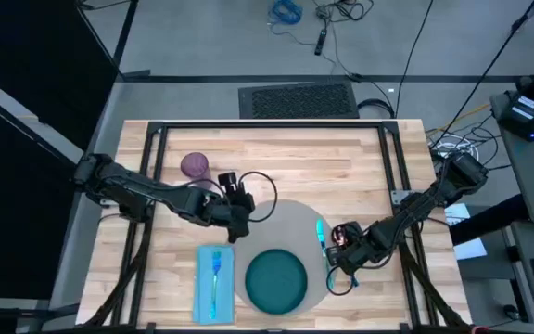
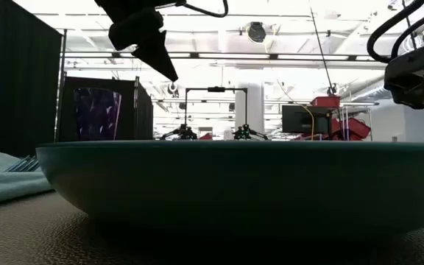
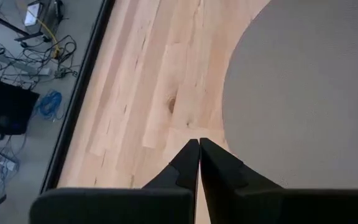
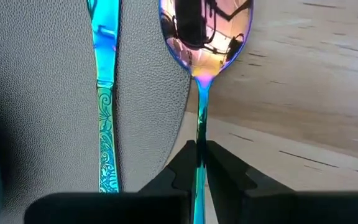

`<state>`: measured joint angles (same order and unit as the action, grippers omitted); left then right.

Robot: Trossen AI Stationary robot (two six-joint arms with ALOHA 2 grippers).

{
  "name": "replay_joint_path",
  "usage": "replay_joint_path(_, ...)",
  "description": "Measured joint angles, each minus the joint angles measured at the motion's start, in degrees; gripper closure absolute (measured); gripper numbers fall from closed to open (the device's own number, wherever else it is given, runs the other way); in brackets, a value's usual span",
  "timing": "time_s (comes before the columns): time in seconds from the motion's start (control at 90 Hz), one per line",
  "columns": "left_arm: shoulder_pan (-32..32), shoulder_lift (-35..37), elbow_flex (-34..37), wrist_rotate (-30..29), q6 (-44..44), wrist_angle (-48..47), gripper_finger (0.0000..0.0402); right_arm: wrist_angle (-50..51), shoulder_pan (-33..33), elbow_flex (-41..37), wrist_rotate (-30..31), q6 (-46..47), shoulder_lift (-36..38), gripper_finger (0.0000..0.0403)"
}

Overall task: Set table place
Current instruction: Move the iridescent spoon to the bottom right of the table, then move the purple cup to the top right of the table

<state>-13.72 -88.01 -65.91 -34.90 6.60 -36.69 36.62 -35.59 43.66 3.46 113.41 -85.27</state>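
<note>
We're pinching the spoon [image 4: 204, 37] handle in the right gripper [image 4: 199, 163], lining it beside the knife [image 4: 105, 93] on the placemat [image 1: 290, 223] edge. Further off, the left gripper [image 3: 199, 155] is hovering clenched, empty, over the table [image 3: 148, 93].

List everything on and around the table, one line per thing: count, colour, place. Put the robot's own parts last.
Light-wood butcher-block table: one, pale planks, black frame, fills the centre.
Round grey placemat: one, grey, front centre of the table.
Dark teal round plate: one, teal, on the placemat's front part.
Light blue cloth napkin: one, pale blue, left of the placemat.
Blue fork: one, on the napkin.
Purple cup: one, back left of the table.
Iridescent blue utensil: one, flat on the placemat's right side.
Iridescent spoon: one, at the placemat's right edge, handle pinched.
Left gripper: shut, empty, by the placemat's left edge.
Right gripper: shut on the spoon handle.
</note>
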Motion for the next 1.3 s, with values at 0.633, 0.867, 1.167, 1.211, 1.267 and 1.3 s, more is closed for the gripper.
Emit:
replay_joint_path(0.633,0.0,0.0,0.0,0.3,0.0,0.0,0.0402,0.9,0.0,0.0,0.0,1.9,-1.3,0.0382)
replay_joint_path(0.867,0.0,0.0,0.0,0.3,0.0,0.1,0.0402,-0.1,0.0,0.0,-0.7,1.2,-0.5,0.0382)
replay_joint_path(1.167,-0.1,0.0,0.0,0.3,0.5,0.3,0.0402,-0.5,2.5,0.0,-0.5,-6.3,8.1,0.0382)
replay_joint_path(1.211,-0.1,0.0,0.0,0.3,0.6,0.3,0.0402,-0.6,3.1,0.0,-0.4,-7.6,9.9,0.0382)
replay_joint_path(1.267,-0.2,0.0,0.0,0.3,1.2,0.3,0.0402,-0.6,3.8,0.0,-0.3,-9.4,12.1,0.0383)
replay_joint_path(1.3,-0.2,0.0,0.0,0.4,1.7,0.3,0.0402,-0.6,4.4,0.0,-0.3,-10.6,13.3,0.0383)
